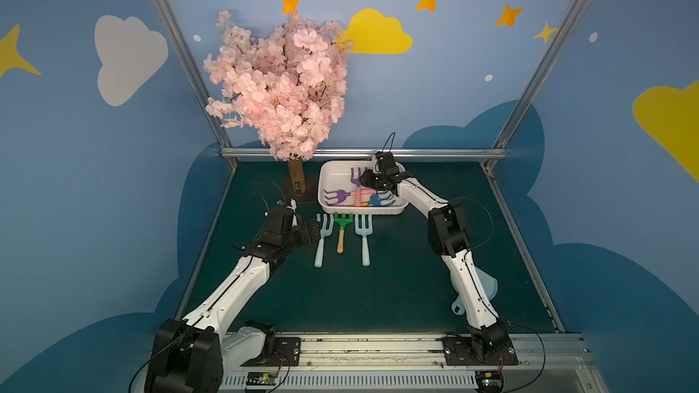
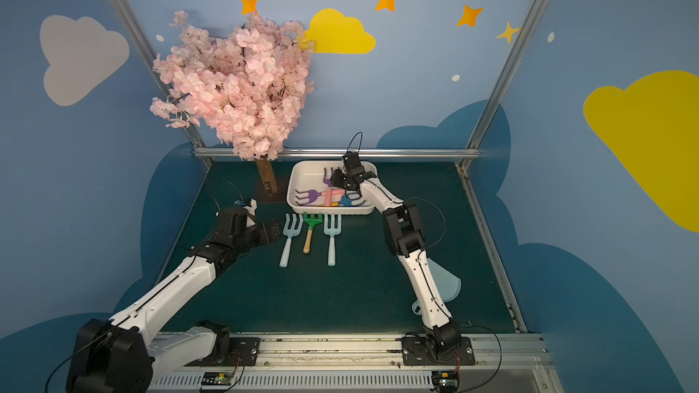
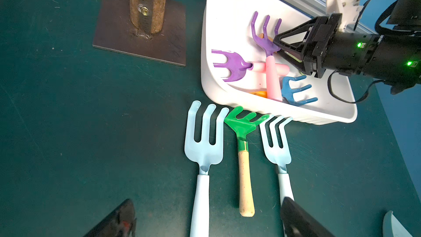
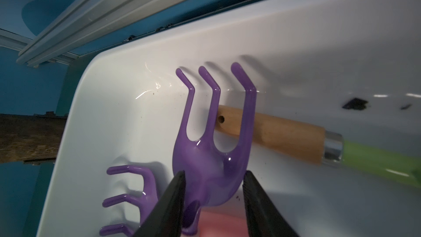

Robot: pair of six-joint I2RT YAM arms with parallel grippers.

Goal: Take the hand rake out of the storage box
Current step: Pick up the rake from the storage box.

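the right arm (image 2: pixel 423 281) hides part of the pale blue dish (image 2: pixel 448 283); a wooden-handled tool (image 4: pixel 284 135) runs under the purple rake (image 4: pixel 205 163), its green end cut off.

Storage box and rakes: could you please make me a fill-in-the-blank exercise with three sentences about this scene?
1. Inside the storage box, the right claw straddles a rake with a ____ head.
2. Outside the box, the green rake lies between ____ pale blue rakes.
3. The left claw is ____ and holds nothing.
Missing words: purple; two; open.
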